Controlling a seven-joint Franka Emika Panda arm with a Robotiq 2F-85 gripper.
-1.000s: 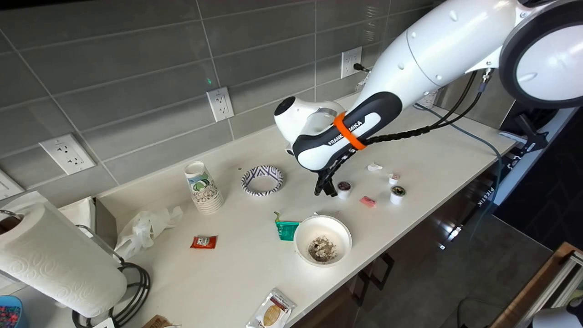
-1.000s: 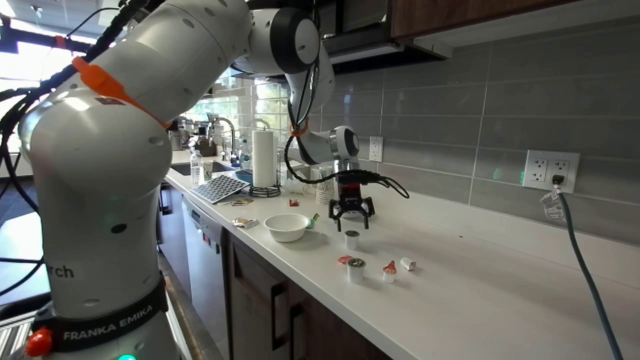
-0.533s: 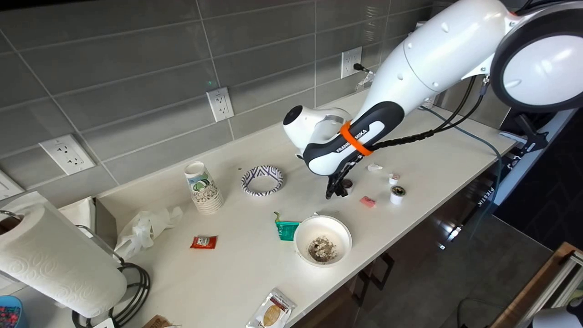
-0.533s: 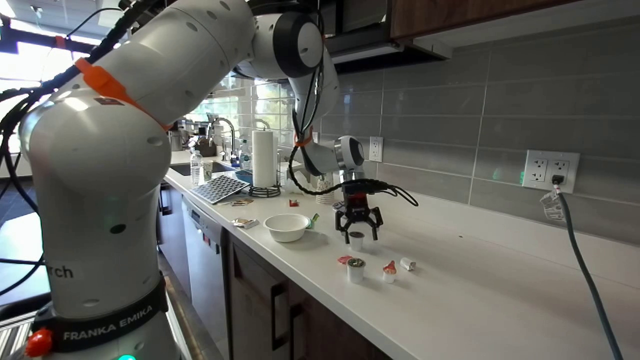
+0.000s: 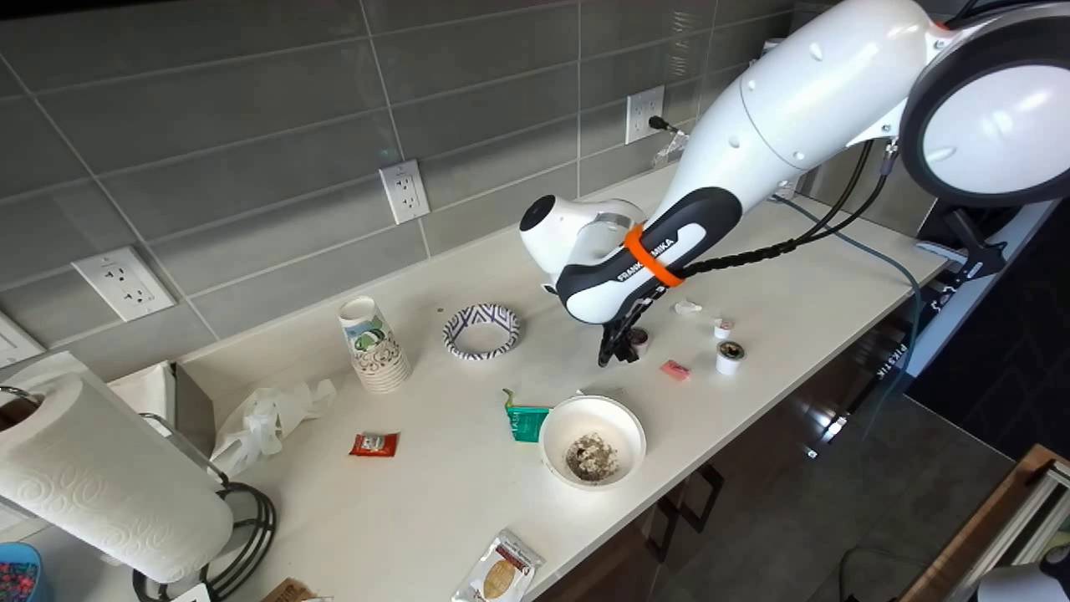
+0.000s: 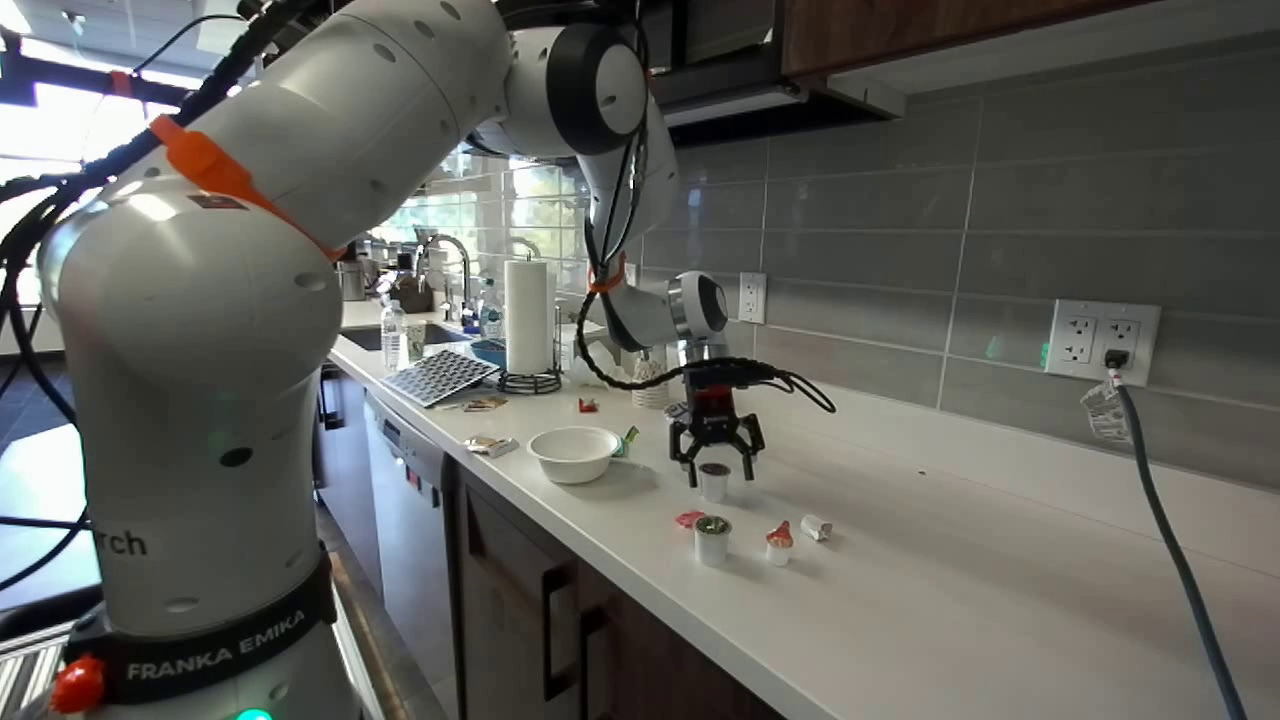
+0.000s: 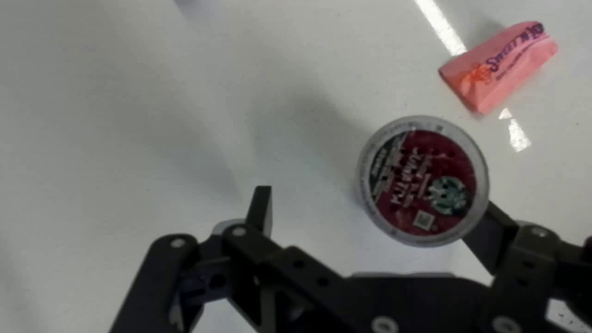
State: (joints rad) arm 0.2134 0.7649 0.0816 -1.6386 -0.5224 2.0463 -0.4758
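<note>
Two black fingers [image 7: 495, 240] stand wide apart, and the gripper [image 6: 720, 476] has hold of nothing. Nearest to it is a maroon-lidded Starbucks coffee pod [image 7: 423, 182], upright on the counter [image 6: 900, 600] and off-centre between them: in the wrist view one fingertip meets its rim, though whether touching or just beside I cannot tell, while the other stands apart.

Compared with a second ago, the gripper has come down and across to this pod, and the pod itself seems to have slid slightly, so a nudge looks likely. As a result it sits within reach of the fingers, but crowded against one, which makes that finger the closest obstruction.

Near the pod lies a pink Sweet'N Low packet [image 7: 499, 67]. Somewhat farther off stand a green-lidded pod [image 6: 712, 541] and a small creamer cup [image 6: 779, 545] with a reddish lid, a crumpled-looking white piece [image 6: 816, 528] near them. Toward the counter's front edge, a white bowl [image 5: 614, 422] contains something crumbly, with a green packet [image 5: 527, 424] at its side. Beyond are a patterned paper bowl [image 5: 481, 313], stacked paper cups [image 5: 378, 351], a red packet [image 5: 374, 444] and a paper towel roll [image 5: 109, 477].
</note>
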